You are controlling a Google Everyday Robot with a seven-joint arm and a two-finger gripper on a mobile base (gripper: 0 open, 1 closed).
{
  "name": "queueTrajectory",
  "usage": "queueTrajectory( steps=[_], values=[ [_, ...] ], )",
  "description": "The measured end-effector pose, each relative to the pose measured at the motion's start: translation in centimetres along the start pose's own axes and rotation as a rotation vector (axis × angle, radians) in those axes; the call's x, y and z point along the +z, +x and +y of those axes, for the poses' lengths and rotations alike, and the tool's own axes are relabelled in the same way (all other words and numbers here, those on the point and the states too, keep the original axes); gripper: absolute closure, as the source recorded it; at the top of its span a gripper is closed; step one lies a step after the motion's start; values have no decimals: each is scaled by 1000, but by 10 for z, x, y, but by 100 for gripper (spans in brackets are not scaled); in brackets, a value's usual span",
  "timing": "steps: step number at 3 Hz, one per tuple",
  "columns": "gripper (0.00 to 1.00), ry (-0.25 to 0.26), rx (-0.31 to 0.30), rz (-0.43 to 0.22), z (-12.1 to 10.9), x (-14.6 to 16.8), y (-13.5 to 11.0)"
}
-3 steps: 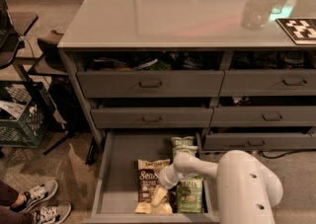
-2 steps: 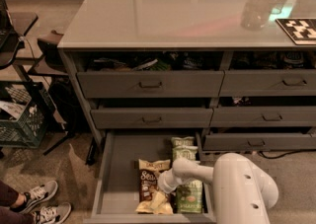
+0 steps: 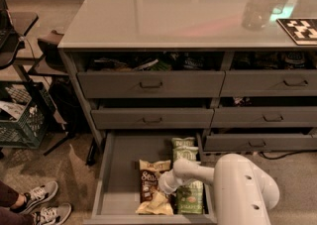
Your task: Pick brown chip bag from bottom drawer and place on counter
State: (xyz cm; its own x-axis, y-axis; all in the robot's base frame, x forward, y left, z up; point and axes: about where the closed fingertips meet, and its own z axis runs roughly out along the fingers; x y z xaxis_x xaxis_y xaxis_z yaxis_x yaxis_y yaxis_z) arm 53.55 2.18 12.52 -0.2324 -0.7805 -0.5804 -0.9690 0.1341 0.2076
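Observation:
The bottom drawer (image 3: 124, 164) is pulled open below the cabinet. In it lies the brown chip bag (image 3: 149, 183), dark brown with cream ends, flat on the drawer floor. Green chip bags (image 3: 187, 189) lie to its right, one more (image 3: 183, 143) behind. My white arm reaches down into the drawer from the lower right. The gripper (image 3: 167, 184) is at the brown bag's right edge, low over it. The counter (image 3: 173, 6) is the wide glossy grey top above the drawers.
A clear plastic bottle (image 3: 257, 6) and a checkered marker card (image 3: 299, 29) sit on the counter's right side. Upper drawers (image 3: 151, 84) stand partly open with items inside. A green crate (image 3: 22, 120) and a person's sneakers (image 3: 37, 204) are at the left on the floor.
My arm has moved slightly lower in the drawer, keeping the gripper at the brown bag's right edge.

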Motion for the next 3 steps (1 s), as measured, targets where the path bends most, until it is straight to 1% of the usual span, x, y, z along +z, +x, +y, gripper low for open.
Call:
queueTrajectory(
  steps=[2,3],
  values=[
    [66,0,0,0,0,0,0],
    [89,0,0,0,2,-7,-5]
  ],
)
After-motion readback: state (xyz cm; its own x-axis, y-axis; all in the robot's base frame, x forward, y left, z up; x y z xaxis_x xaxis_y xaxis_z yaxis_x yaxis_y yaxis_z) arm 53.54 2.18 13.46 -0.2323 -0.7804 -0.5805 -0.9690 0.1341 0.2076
